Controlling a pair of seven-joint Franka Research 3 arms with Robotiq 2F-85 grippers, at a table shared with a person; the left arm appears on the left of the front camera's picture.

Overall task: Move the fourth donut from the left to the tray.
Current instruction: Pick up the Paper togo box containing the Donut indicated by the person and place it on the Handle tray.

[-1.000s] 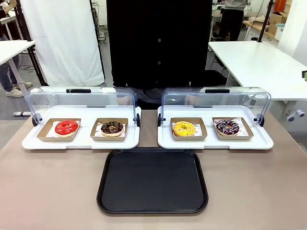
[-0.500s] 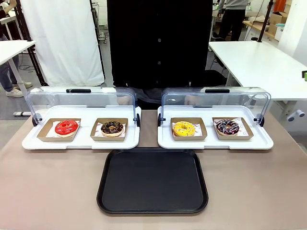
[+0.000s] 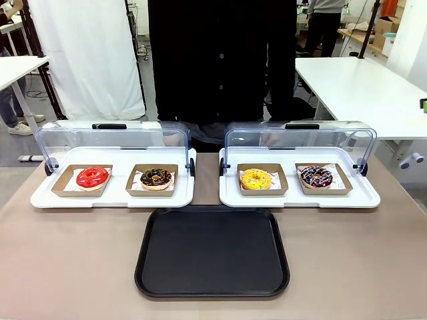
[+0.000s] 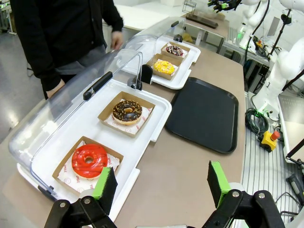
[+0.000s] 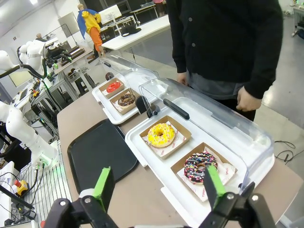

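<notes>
- At right centre of the front view, the fourth donut [image 3: 315, 176] sits in a cardboard dish [image 3: 343, 187] on the right display tray [image 3: 300, 201], beside a yellow donut [image 3: 256, 179]; its clear lid [image 3: 300, 139] stands raised behind
- The left display tray [image 3: 113, 199] holds a red donut [image 3: 92, 177] and a crumb-topped donut [image 3: 156, 177]
- The black tray [image 3: 212, 252] lies bare at lower centre on the brown table [image 3: 67, 267]; a person [image 3: 220, 60] in black stands beyond
- The wrist views add the left gripper [image 4: 161, 178] and the right gripper [image 5: 157, 182]; we see both sets of fingers spread, grasping nothing

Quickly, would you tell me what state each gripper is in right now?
The left gripper is open, holding nothing.
The right gripper is open, holding nothing.
</notes>
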